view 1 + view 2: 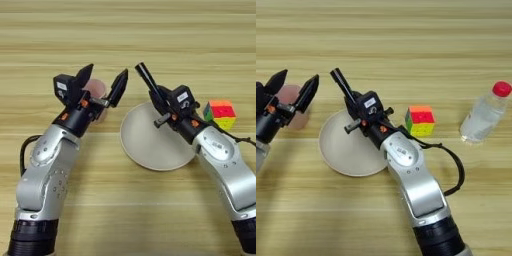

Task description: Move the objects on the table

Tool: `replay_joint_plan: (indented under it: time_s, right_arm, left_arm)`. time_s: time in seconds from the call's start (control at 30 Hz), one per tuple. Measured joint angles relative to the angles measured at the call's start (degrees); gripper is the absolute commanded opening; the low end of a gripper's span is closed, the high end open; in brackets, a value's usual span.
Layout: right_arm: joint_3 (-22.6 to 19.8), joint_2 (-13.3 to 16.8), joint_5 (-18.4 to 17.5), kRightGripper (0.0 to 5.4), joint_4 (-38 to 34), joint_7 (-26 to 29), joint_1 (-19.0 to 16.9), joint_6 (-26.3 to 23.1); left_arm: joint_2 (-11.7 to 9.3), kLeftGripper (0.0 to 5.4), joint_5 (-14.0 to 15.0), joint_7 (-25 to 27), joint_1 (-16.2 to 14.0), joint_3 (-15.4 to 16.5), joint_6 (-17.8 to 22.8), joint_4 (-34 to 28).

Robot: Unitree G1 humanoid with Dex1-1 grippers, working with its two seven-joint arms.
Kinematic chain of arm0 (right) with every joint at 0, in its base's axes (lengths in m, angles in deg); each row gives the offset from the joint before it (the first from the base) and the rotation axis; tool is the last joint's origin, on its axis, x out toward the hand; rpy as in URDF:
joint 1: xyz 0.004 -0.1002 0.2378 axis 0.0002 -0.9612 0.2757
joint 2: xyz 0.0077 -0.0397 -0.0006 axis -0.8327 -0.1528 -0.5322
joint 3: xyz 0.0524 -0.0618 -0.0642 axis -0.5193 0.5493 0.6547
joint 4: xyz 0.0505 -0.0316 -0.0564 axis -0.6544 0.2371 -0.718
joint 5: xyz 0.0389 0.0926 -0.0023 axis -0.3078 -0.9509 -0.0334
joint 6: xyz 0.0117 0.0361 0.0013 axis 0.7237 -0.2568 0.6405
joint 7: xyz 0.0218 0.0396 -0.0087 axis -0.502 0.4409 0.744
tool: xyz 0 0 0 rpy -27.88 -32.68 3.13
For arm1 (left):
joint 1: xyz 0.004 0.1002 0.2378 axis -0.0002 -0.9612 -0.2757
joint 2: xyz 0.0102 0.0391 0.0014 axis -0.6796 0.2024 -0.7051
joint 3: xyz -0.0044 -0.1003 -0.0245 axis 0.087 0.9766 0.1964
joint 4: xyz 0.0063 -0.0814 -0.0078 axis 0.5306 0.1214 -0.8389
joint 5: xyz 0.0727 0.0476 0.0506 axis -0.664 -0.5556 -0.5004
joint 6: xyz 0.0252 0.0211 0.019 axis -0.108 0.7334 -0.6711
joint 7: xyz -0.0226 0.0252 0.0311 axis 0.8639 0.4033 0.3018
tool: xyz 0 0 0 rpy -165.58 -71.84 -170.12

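My left gripper (103,81) is open, its two black fingers spread to either side of the pale pink cup (95,90), which stands upright on the table (128,40) and is partly hidden behind the wrist. My right gripper (160,101) is shut on the slim black marker (146,79). The marker points up and to the left, over the far rim of the beige plate (150,145). The multicoloured puzzle cube (220,114) sits on the wood just right of the plate, behind my right forearm.
A clear plastic bottle with a red cap (483,114) stands to the right of the cube. The plate lies between my two arms.
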Motion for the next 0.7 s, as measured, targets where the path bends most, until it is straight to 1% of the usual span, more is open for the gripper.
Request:
replay_joint_plan:
  time_s: [0.1,0.23,0.33,0.43,0.6,0.7]
  right_arm:
    - [0.4,-0.1,0.0,0.93,-0.2,0.0,0.0,0.0]
    - [0.9,-0.2,0.0,0.93,-1.7,-0.1,0.0,0.0]
    - [1.1,-0.3,0.0,0.93,-1.9,-0.1,0.0,0.0]
    - [1.4,-0.4,0.0,0.93,-1.9,-0.1,0.0,0.0]
    - [1.7,-0.8,0.0,0.93,-2.6,-0.2,0.0,0.0]
    - [2.1,-0.8,0.1,0.93,-2.9,-0.2,0.0,0.0]
  left_arm:
    - [0.4,5.4,0.2,0.7,0.9,-0.7,1.1,0.1]
    - [1.3,5.4,0.3,1.6,1.3,-2.7,2.7,0.7]
    - [1.5,5.4,0.1,2.3,1.9,-3.8,3.0,1.2]
    - [2.2,5.4,0.0,2.7,2.8,-4.6,3.2,2.6]
    - [2.7,5.4,0.0,3.2,3.2,-4.9,3.2,4.9]
    - [2.9,5.4,0.0,3.3,3.3,-4.8,3.2,5.2]
